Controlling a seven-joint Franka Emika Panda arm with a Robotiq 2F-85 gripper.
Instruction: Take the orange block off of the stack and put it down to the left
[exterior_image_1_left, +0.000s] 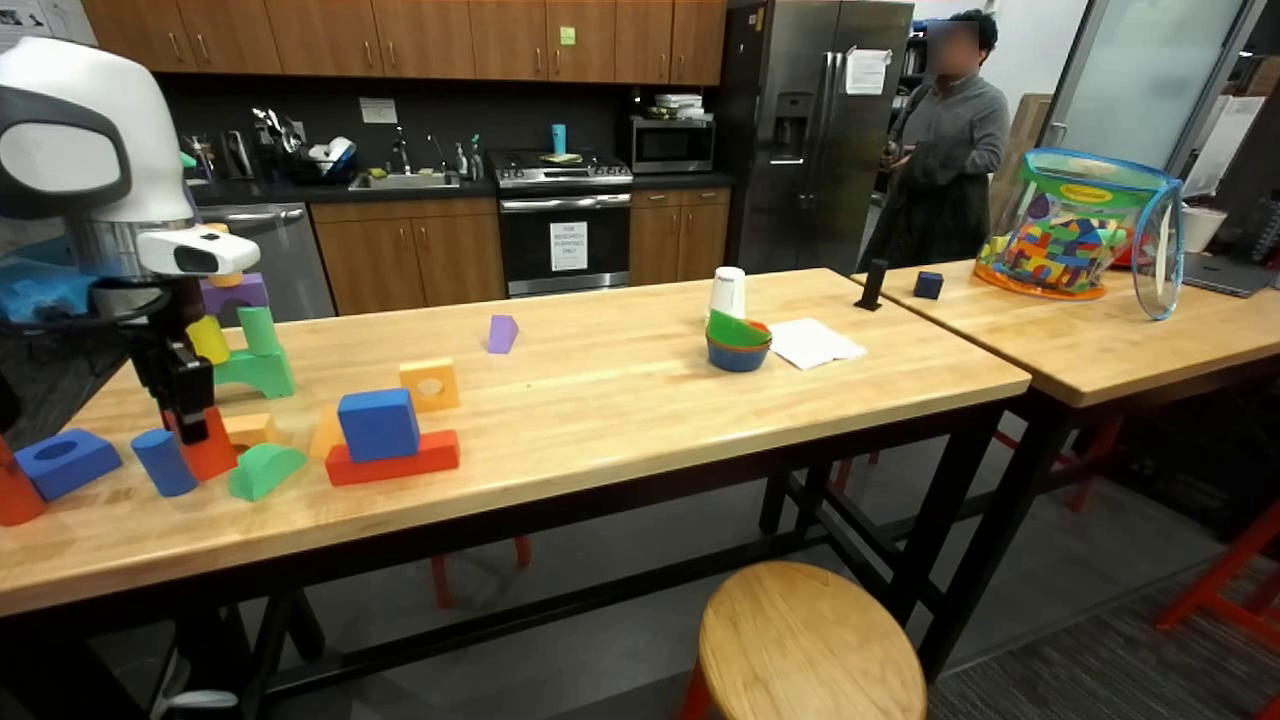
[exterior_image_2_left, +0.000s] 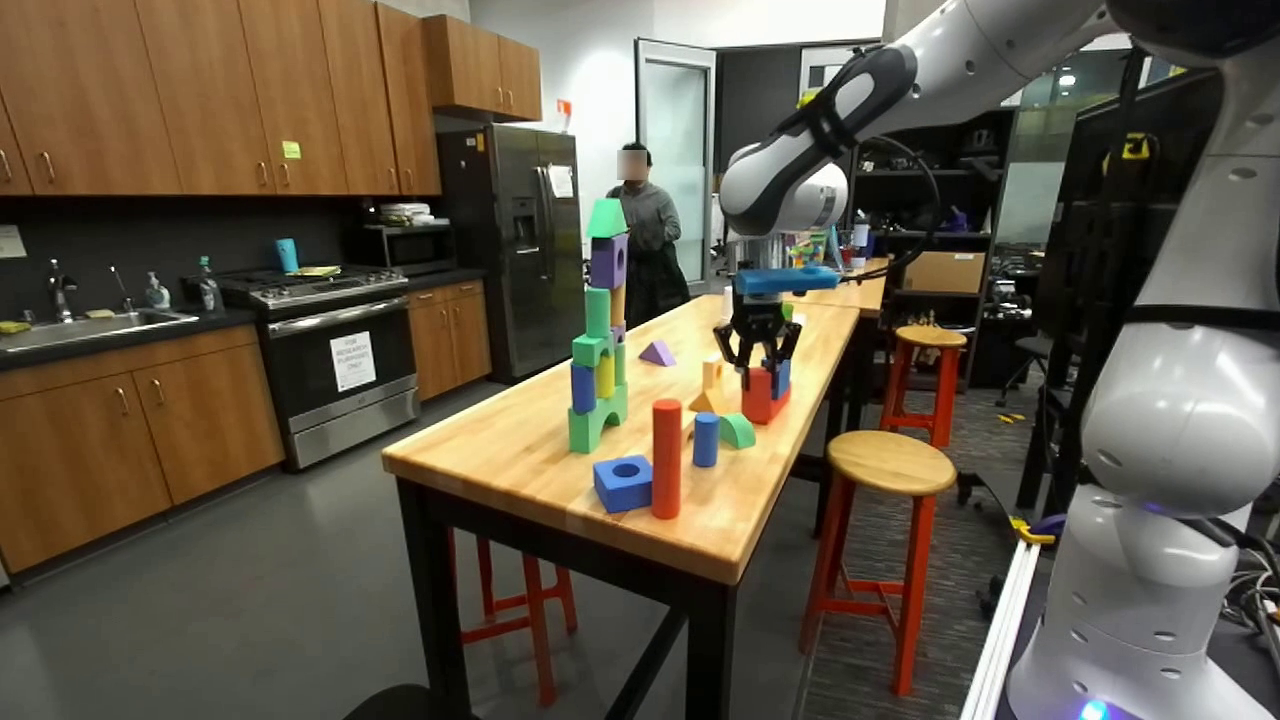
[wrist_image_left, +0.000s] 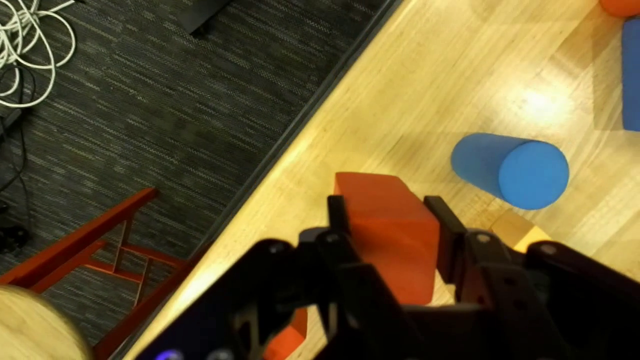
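Note:
The orange block (exterior_image_1_left: 217, 455) stands upright between my fingers, its base well above the tabletop. It also shows in an exterior view (exterior_image_2_left: 757, 402) and in the wrist view (wrist_image_left: 395, 250). My gripper (wrist_image_left: 385, 200) has one finger along each side of the block and looks shut on it, the fingertips partway down its sides. The stack is a flat red slab (exterior_image_1_left: 425, 458) with a blue cube (exterior_image_1_left: 380, 427) on it. The orange block is off the slab, apart from it. In the wrist view only a corner of the red slab (wrist_image_left: 287, 340) shows behind the gripper.
A blue cylinder (wrist_image_left: 532, 175) stands close to the orange block. A green half-round (exterior_image_1_left: 265, 472) and yellow pieces are nearby. A tall multicoloured tower (exterior_image_2_left: 598, 345), a red cylinder (exterior_image_2_left: 666, 460) and a blue holed block (exterior_image_2_left: 623, 484) stand on the table. The table edge is close.

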